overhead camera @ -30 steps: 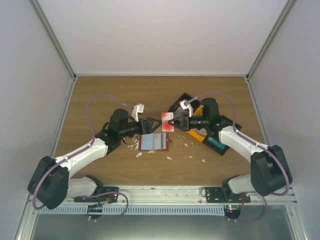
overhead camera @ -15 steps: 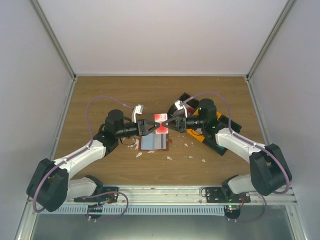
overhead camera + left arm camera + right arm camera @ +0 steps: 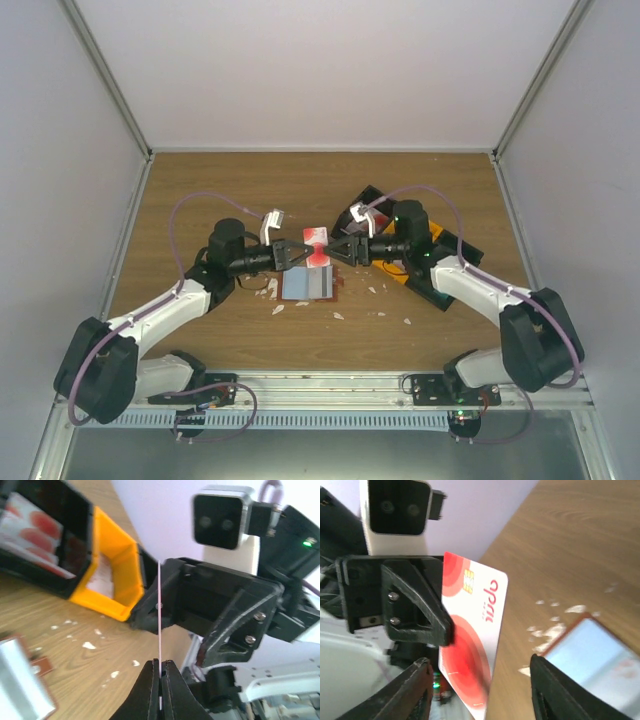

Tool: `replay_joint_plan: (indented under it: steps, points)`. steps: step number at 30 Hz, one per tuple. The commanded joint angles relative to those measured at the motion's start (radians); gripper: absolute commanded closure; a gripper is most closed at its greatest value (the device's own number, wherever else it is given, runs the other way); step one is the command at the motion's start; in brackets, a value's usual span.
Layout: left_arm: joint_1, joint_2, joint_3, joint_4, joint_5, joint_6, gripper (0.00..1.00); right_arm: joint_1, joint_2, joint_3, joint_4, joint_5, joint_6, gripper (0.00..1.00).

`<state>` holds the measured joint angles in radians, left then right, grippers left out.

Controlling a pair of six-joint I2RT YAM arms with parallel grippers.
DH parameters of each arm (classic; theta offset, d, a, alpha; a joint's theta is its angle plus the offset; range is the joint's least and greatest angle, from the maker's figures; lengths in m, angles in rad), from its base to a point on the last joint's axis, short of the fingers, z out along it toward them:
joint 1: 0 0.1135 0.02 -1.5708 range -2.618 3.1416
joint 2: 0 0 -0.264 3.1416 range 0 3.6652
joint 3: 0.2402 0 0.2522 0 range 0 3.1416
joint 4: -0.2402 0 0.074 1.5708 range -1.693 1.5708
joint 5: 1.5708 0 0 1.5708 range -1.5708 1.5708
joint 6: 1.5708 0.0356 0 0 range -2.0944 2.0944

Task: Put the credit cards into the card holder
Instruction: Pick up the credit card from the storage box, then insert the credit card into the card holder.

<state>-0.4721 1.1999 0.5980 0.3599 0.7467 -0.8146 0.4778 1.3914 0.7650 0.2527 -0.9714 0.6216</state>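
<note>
Wood-grain counter (image 3: 200,180) floors the white-walled cell, and above it we see a hand-over just made. A second ago the right hand (image 3: 331,250) alone pinched the card (image 3: 318,238) while the left hand (image 3: 309,254) waited spread. Now the left hand is pressed together on the card, and the right hand has parted its fingers, which stand spread to either side of the card's near end in the right wrist view, touching neither face as far as we can tell.

We judge that the card now belongs to the left hand, which has it for the slide into a pocket. The holder already has another card in it. It lies open on the counter, pale lining up, just below the card in the top view.

The card hangs in the air at centre frame between the two hands, clear of the counter. Its long axis runs up and down in the top picture, across the line joining the hands. In the left wrist view it is edge-on, a thin vertical line rising from the fingertips. In the right wrist view its red-and-white face shows, chip end towards the top. Whether it stands truly upright or leans, we cannot tell.
</note>
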Motion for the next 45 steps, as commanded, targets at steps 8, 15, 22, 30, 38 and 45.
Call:
replay_joint_plan:
  steps: [8, 15, 22, 30, 38, 45]
  points:
    - [0.105, 0.024, -0.055, -0.345, -0.19, 0.172, 1.0, 0.209, 0.042, 0.121, -0.575, 0.913, -0.187, 0.4]
    - [0.115, 0.144, -0.137, -0.191, -0.044, 0.123, 1.0, 0.33, 0.241, 0.223, -0.734, 1.053, -0.165, 0.41]
    - [0.116, 0.289, -0.141, -0.093, 0.017, 0.132, 1.0, 0.354, 0.358, 0.277, -0.797, 1.114, -0.135, 0.46]
    - [0.129, 0.345, -0.146, 0.008, 0.071, 0.108, 1.0, 0.355, 0.393, 0.265, -0.8, 1.09, -0.109, 0.54]
    - [0.143, 0.359, -0.127, -0.006, 0.058, 0.145, 1.0, 0.354, 0.399, 0.258, -0.804, 1.089, -0.092, 0.57]
    - [0.155, 0.397, -0.1, 0.002, 0.044, 0.156, 1.0, 0.352, 0.257, 0.248, -0.756, 1.032, -0.088, 0.46]
